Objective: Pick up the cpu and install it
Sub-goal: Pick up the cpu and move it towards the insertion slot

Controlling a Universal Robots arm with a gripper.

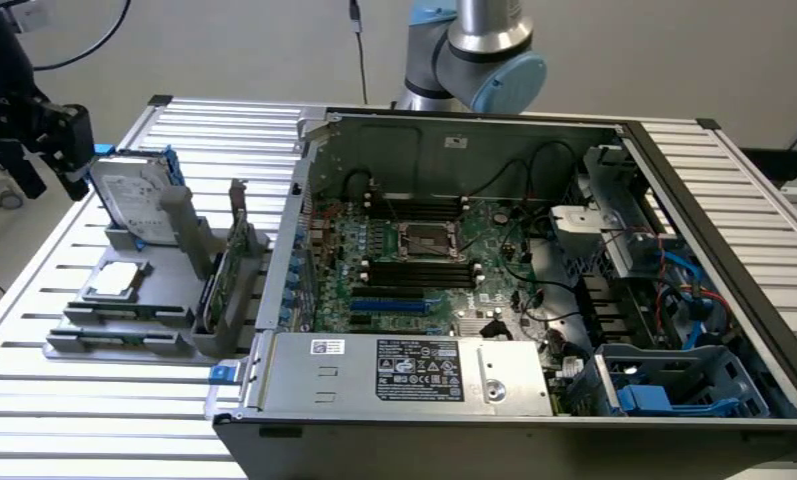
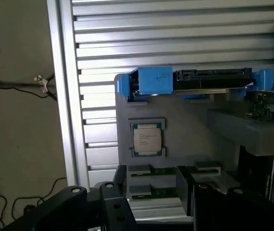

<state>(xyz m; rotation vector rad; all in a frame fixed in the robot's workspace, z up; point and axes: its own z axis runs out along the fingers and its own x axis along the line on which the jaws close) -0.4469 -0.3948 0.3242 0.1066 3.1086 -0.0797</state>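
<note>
My gripper (image 2: 151, 195), nearest the wrist camera, stands wide and empty above the grey tray (image 2: 194, 142). The cpu (image 2: 147, 138) lies flat in its tray recess, near the upright hard drive (image 2: 214, 77) and well apart from the socket (image 1: 425, 240). Step in hand: approach for pick. I judge the grasp requires centring over the chip, jaws square to its edges.

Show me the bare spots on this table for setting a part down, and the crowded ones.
Free: table slats on the camera side of the grey holder; far slats between the hard drive and the computer case. Crowded: the holder, carrying the cpu, and the case's inside.
</note>
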